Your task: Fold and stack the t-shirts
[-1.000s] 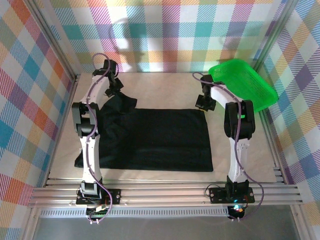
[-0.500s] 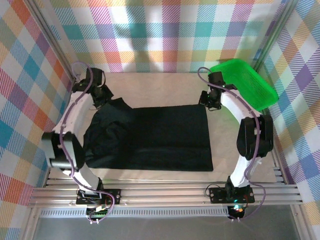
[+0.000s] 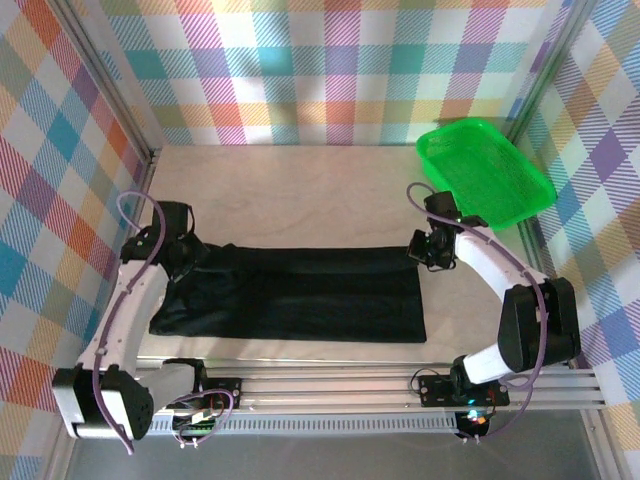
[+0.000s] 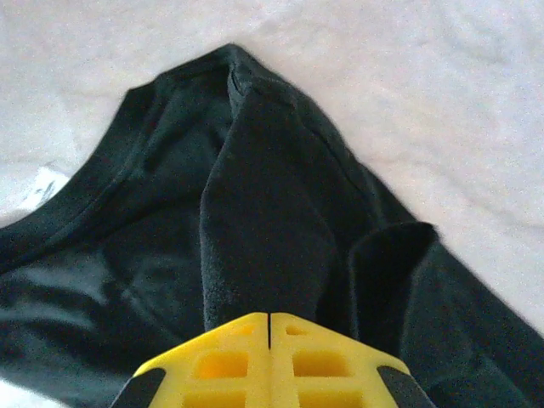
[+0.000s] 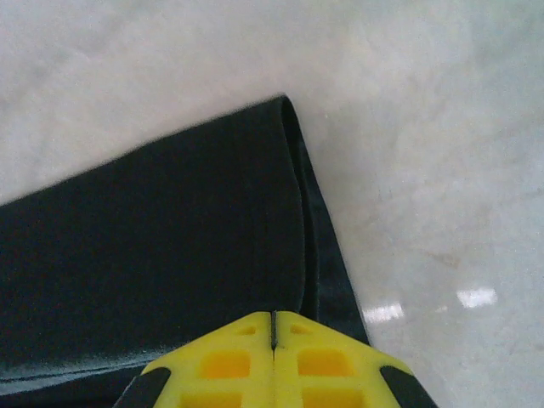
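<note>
Along the near edge of the table (image 3: 300,190) lies the black t-shirt (image 3: 300,295), partly folded. The left gripper (image 4: 269,327) and right gripper (image 5: 274,323) each pinch its far corners tight. Risk — uneven pulling could slip the cloth free, skewing the fold.

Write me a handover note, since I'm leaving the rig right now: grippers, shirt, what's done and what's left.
Left gripper: jaws shut on the black t-shirt at its far left corner.
Right gripper: jaws shut on its far right corner.
The shirt lies spread across the table, with the green basket at the far right.
Done: cloth doubled over at the right corner.
Left: finish folding, then stack.
</note>
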You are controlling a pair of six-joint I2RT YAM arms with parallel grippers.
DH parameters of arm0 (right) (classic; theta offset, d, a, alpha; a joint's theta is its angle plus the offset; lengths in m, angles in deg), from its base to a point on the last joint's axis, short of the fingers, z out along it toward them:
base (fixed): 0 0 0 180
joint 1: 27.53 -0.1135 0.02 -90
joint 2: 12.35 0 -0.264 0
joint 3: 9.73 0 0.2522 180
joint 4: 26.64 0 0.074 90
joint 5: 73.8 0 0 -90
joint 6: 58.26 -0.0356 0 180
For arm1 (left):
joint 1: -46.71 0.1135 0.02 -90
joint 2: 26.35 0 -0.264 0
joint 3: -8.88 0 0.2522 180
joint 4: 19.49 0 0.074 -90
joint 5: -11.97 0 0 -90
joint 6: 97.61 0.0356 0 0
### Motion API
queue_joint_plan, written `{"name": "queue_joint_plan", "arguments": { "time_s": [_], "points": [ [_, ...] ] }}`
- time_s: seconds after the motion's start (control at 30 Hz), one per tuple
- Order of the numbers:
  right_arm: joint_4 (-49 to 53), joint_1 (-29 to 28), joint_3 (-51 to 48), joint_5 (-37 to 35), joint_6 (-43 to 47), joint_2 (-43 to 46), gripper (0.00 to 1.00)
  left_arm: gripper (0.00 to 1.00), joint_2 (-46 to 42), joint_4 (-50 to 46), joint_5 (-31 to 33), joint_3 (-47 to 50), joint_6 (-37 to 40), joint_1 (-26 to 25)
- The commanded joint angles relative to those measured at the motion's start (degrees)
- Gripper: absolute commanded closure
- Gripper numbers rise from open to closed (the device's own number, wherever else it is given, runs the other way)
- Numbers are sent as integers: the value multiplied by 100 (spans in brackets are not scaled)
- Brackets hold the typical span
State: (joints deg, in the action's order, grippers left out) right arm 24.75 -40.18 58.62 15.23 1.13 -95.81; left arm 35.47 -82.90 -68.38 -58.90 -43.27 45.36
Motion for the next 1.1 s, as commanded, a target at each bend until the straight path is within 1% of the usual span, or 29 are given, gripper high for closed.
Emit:
{"name": "queue_joint_plan", "arguments": {
  "time_s": [0.0,0.17,0.3,0.53,0.67,0.8,0.83,0.87,0.9,0.93,0.97,1.0,1.03,1.07],
  "points": [
    [143,-32,-162,97,-179,143,100,100,-326,-300,385,436,-239,55],
    [257,-35,-307,76,-213,24,100,100,-548,-373,420,810,-405,55],
    [302,-36,-411,58,-269,47,100,100,-667,-609,669,913,-583,49],
    [443,-36,-499,28,-313,131,100,100,-891,-938,896,1066,-798,55],
    [535,-41,-569,40,-349,275,100,100,-1038,-950,849,1131,-1006,55],
    [521,-36,-722,97,-425,274,100,100,-948,-922,680,1269,-1207,55],
    [514,-41,-749,97,-451,262,98,100,-916,-868,591,1307,-1214,55],
    [544,-36,-757,86,-479,237,93,100,-868,-832,499,1316,-1226,53],
    [601,-37,-727,40,-522,255,86,96,-795,-884,453,1279,-1277,51],
    [652,-36,-706,-26,-568,325,79,88,-732,-985,471,1211,-1317,54],
    [690,-36,-689,-93,-606,449,72,80,-696,-1082,516,1110,-1371,53],
    [691,-36,-666,-169,-634,623,63,68,-681,-1205,596,973,-1435,55],
    [681,-36,-639,-221,-647,783,58,61,-673,-1289,682,806,-1482,53],
    [653,-36,-611,-237,-658,912,55,58,-676,-1310,728,671,-1504,53]
  ]
}}
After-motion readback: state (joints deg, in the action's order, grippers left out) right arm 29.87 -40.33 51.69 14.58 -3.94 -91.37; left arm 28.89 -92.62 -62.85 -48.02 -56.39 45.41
